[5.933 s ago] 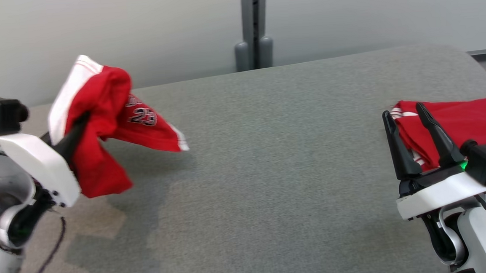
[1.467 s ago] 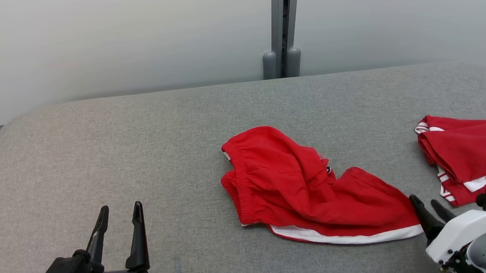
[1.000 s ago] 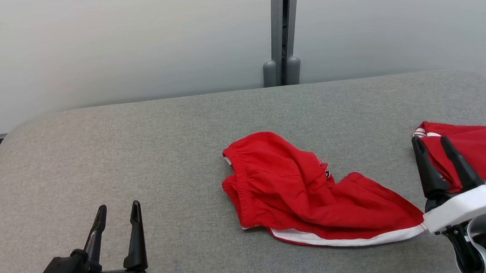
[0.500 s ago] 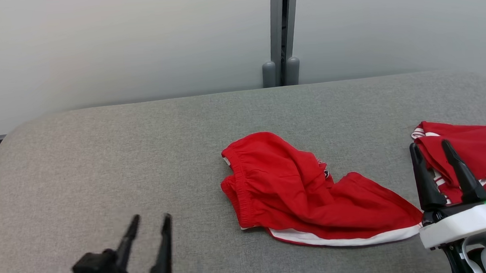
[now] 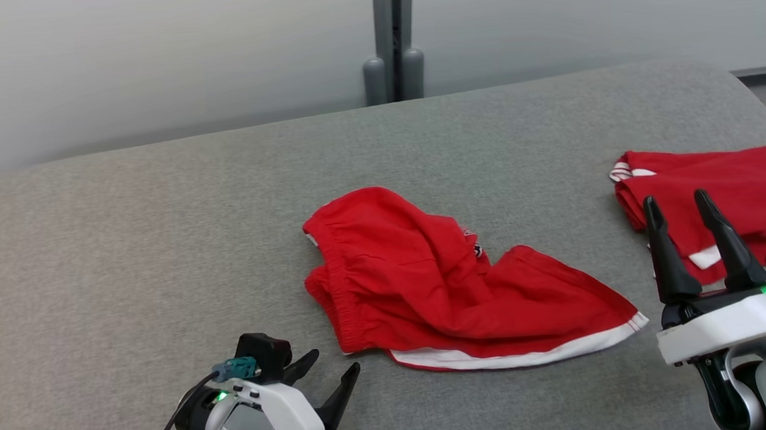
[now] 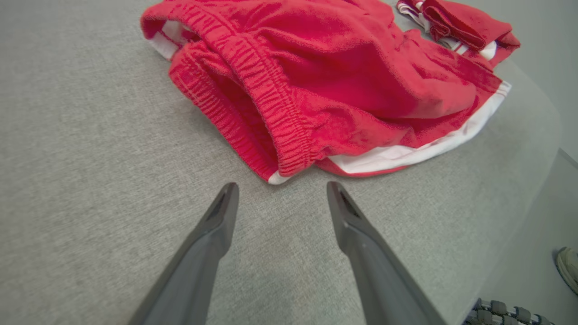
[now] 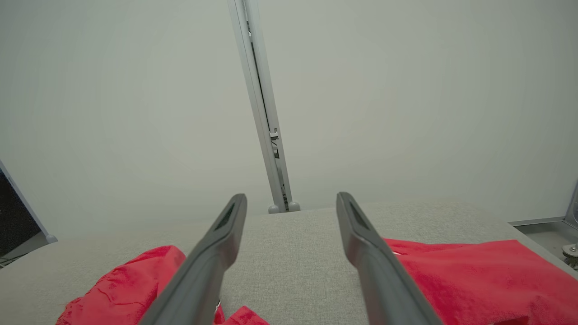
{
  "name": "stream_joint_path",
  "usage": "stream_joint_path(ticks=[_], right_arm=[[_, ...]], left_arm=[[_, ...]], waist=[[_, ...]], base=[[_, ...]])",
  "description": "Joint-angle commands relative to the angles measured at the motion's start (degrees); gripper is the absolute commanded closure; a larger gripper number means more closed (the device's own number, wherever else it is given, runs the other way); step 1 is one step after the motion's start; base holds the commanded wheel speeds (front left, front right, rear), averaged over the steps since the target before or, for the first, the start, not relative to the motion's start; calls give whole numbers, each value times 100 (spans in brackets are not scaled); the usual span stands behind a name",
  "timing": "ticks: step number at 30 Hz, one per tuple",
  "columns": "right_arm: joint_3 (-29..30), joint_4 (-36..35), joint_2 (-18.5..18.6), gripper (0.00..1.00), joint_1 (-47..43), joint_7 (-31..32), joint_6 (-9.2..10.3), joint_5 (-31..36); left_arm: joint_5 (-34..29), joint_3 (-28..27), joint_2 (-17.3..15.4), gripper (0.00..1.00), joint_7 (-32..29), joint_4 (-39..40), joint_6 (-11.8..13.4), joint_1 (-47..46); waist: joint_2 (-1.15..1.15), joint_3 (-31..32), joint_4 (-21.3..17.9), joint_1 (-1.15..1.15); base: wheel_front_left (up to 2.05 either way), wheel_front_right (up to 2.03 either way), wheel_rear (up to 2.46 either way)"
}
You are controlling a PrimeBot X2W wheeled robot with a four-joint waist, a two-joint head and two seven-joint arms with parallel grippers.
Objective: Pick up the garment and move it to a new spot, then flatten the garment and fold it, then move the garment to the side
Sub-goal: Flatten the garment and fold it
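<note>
The garment, a pair of red shorts (image 5: 454, 284) with a white hem stripe, lies crumpled in the middle of the grey table (image 5: 124, 224). Its elastic waistband faces left. My left gripper (image 5: 334, 363) is open and low at the front left. Its fingertips point at the waistband's near corner and stop just short of the cloth. In the left wrist view the shorts (image 6: 325, 76) lie right beyond the left gripper (image 6: 282, 186). My right gripper (image 5: 676, 198) stands open at the right, empty, past the hem's right end. The right wrist view has the right gripper (image 7: 291, 196) pointing across the table toward the wall.
A second red garment (image 5: 720, 181), folded, lies at the table's right edge behind my right gripper; it appears too in the wrist views (image 6: 456, 22) (image 7: 474, 271). A grey post (image 5: 392, 41) stands against the wall behind. A shoe (image 6: 569, 266) is on the floor beyond the table's edge.
The left gripper, which earlier held the shorts aloft, has moved right and tipped toward the waistband corner. The head camera has shifted. The right gripper stays about where it was, open.
</note>
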State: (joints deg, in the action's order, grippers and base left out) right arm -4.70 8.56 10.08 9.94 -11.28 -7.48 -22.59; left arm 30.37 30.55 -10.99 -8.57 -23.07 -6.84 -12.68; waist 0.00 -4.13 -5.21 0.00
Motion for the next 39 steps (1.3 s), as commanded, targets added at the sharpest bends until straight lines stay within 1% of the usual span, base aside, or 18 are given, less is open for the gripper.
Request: stream_joint_path(ticks=[1, 7, 8, 9, 10, 13, 15, 19, 25, 29, 32, 33, 34, 35, 39], right_arm=[[-29, 12, 37, 0, 94, 2, -2, 47], [-41, 63, 36, 0, 192, -43, -3, 53], [-41, 72, 36, 0, 192, -54, -3, 51], [-40, 82, 35, 0, 186, -57, -2, 48], [-32, 92, 36, 0, 173, -60, -3, 48], [19, 141, 42, 0, 117, -87, -3, 61], [25, 151, 36, 0, 107, -91, -3, 66], [37, 198, 36, 0, 39, -81, -2, 83], [71, 198, 97, 0, -10, 33, -2, 86], [54, 165, 123, 0, -8, 127, -2, 86], [27, 158, 131, 0, 18, 195, -2, 71], [25, 169, 136, 0, 18, 214, -2, 63], [21, 181, 140, 0, 17, 235, -3, 56], [15, 187, 145, 0, 19, 230, -2, 53], [33, 216, 161, 0, 12, 246, -2, 53]], left_arm=[[40, 121, -52, 0, -38, -164, -38, -242], [250, 466, -70, 0, 67, -654, -59, -643], [308, 553, -68, 42, 55, -685, -61, -672], [357, 635, -93, 68, 61, -705, -63, -710], [407, 696, -149, 100, 88, -718, -62, -746], [510, 924, -322, 100, 84, -663, -62, -807], [541, 971, -379, 100, 101, -614, -62, -824], [709, 1173, -705, 100, -83, -299, -63, -726], [1089, 1382, -1475, 100, -809, 540, -63, -555], [1456, 1463, -2051, 100, -1421, 1076, -63, -455], [1640, 1523, -2374, 100, -1736, 1329, -63, -383], [1704, 1533, -2429, 87, -1823, 1386, -63, -328], [1729, 1546, -2489, 18, -1892, 1420, -53, -277], [1760, 1542, -2537, 0, -1929, 1436, -18, -244], [1855, 1418, -2606, 0, -1795, 1592, 75, -94]], waist=[[0, -132, -198, 0], [0, -240, -449, 0], [0, -240, -462, 0], [0, -237, -469, 0], [0, -228, -468, 0], [0, -177, -405, 0], [0, -153, -370, 0], [0, -32, -196, 0], [0, 58, 47, 0], [0, 48, 109, 0], [0, 14, 116, 0], [0, 7, 114, 0], [0, -1, 109, 0], [0, -10, 105, 0], [0, -3, 107, 0]], base=[[0, 0, 0], [0, 0, 0], [0, 0, 0], [0, 0, 0], [0, 0, 0], [0, 0, 0], [0, 0, 0], [0, 0, 0], [0, 0, 0], [0, 0, 0], [0, 0, 0], [0, 0, 0], [0, 0, 0], [0, 0, 0], [0, 0, 0]])
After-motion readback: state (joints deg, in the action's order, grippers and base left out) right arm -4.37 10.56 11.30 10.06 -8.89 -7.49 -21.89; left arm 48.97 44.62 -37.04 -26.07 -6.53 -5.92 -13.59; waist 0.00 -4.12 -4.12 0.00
